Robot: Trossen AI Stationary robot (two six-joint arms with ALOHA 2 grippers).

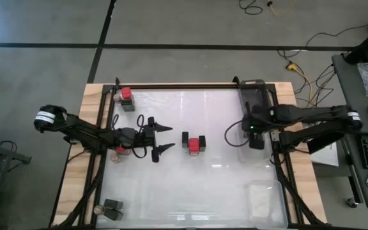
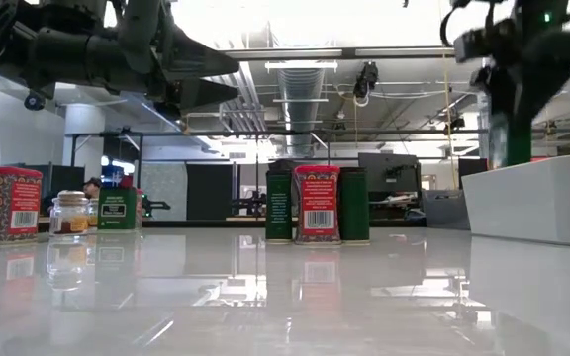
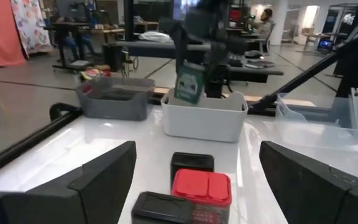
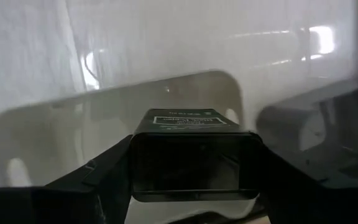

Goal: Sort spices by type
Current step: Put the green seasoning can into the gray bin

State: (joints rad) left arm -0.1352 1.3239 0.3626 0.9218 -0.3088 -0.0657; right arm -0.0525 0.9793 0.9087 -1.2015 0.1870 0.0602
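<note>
Right gripper [image 1: 255, 142] clamped on dark tin [image 4: 188, 155], right of frame over white bin [image 3: 204, 116]; lower squarely before release. Left gripper [image 1: 163, 138] spread, idle.

Red tin [image 1: 193, 145] between dark tins [image 1: 185, 139]

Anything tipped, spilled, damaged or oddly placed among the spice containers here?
Nothing stands out. The red tin and its two dark green neighbours stand upright mid-table, and the right gripper holds a dark green tin upright over the white bin.
</note>
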